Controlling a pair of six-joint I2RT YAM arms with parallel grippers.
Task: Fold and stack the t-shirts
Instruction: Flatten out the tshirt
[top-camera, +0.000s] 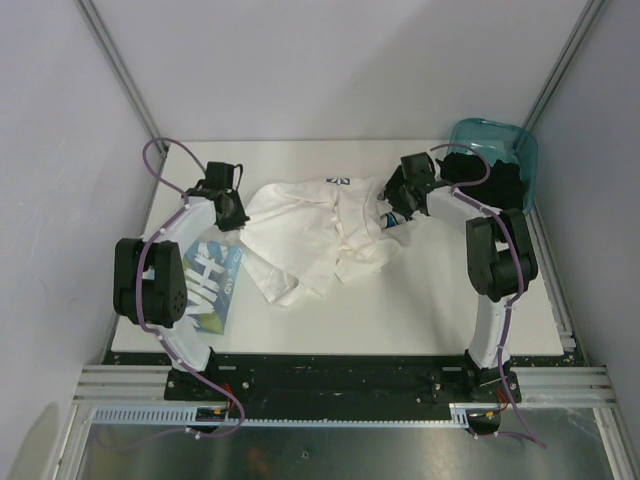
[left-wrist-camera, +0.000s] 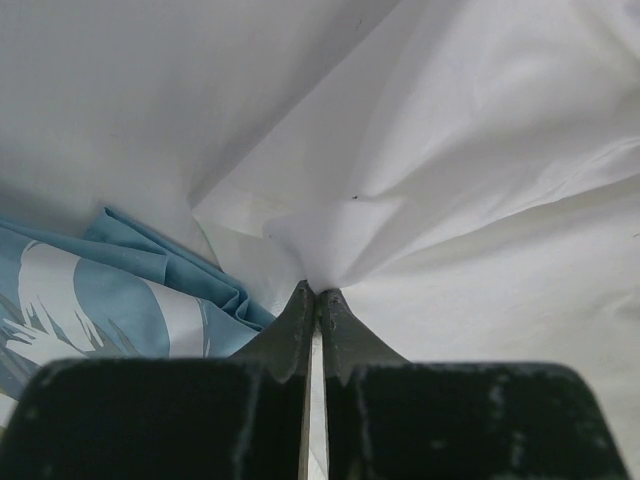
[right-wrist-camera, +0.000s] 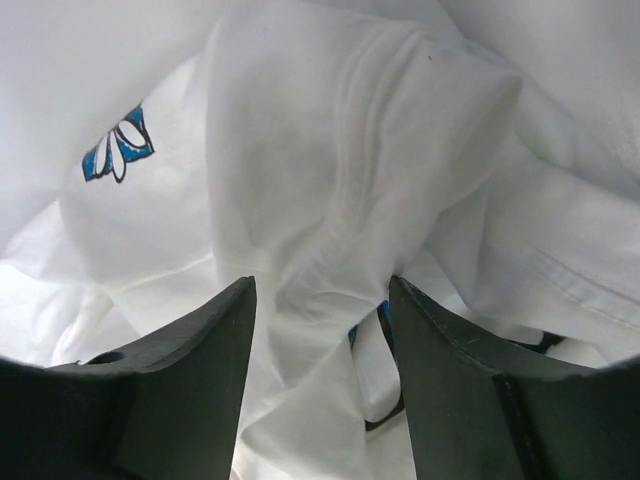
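A crumpled white t-shirt (top-camera: 320, 235) lies in the middle of the table, a bit of blue daisy print (right-wrist-camera: 118, 148) showing. My left gripper (top-camera: 232, 212) is shut on a pinch of its white cloth (left-wrist-camera: 400, 170) at the shirt's left edge. My right gripper (top-camera: 395, 205) is open at the shirt's right edge, its jaws standing either side of a bunched fold (right-wrist-camera: 330, 280). A second t-shirt with a light-blue graphic and white letters (top-camera: 215, 280) lies flat at the left, partly under my left arm; it also shows in the left wrist view (left-wrist-camera: 110, 300).
A teal plastic bin (top-camera: 495, 160) stands at the back right corner with dark things inside, just behind my right arm. The white table (top-camera: 420, 310) ends at grey walls on the left, back and right, and at a metal rail in front.
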